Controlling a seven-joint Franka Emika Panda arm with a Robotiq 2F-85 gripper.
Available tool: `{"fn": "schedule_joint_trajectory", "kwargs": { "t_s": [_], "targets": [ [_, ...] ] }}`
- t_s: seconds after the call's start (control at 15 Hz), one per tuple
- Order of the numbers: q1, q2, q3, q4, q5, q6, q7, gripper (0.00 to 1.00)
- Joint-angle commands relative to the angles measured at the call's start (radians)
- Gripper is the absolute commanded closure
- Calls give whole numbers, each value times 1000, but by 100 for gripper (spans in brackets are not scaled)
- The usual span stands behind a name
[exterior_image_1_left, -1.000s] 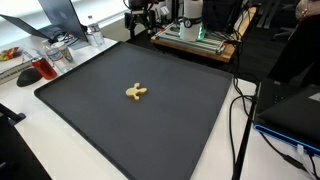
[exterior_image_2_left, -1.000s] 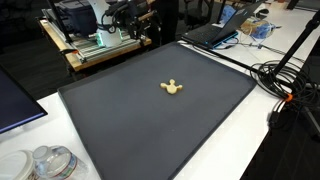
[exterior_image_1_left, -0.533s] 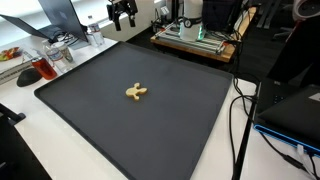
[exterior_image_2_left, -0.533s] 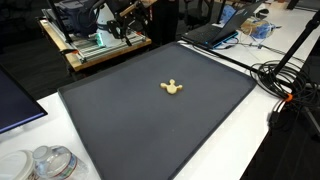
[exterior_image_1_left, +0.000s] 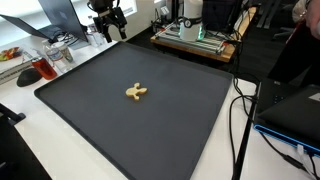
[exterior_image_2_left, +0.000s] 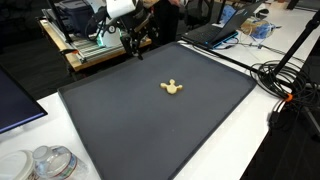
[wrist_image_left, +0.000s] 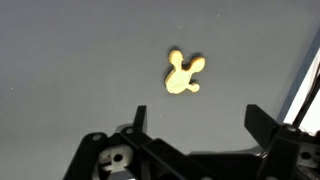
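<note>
Progress: little is done. The small pale-yellow lobed piece (exterior_image_1_left: 136, 92), of a material I cannot tell, lies flat near the middle of the dark grey rectangular mat (exterior_image_1_left: 190, 125), untouched in both exterior views. In my judgement the descent to it and the grasp are both not yet done.

Tool: your black two-fingered gripper (exterior_image_1_left: 108, 28) hangs above the mat's far edge, well apart from the lobed piece. Its jaws stand wide and hold nothing. The wrist view shows the lobed piece (wrist_image_left: 183, 74) beyond the fingertips, roughly between them.
</note>
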Motion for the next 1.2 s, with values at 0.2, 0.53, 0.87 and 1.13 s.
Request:
{"fn": "schedule_joint_trajectory", "kwargs": {
  "t_s": [0.2,0.53,0.87,1.13],
  "targets": [
    [-134,242,159,320,-154,-129,13,0],
    [-142,363,218,509,-305,-214,41,0],
    [-112,457,263,654,-434,-286,62,0],
    [-77,519,295,740,-516,-327,79,0]
  ]
}}
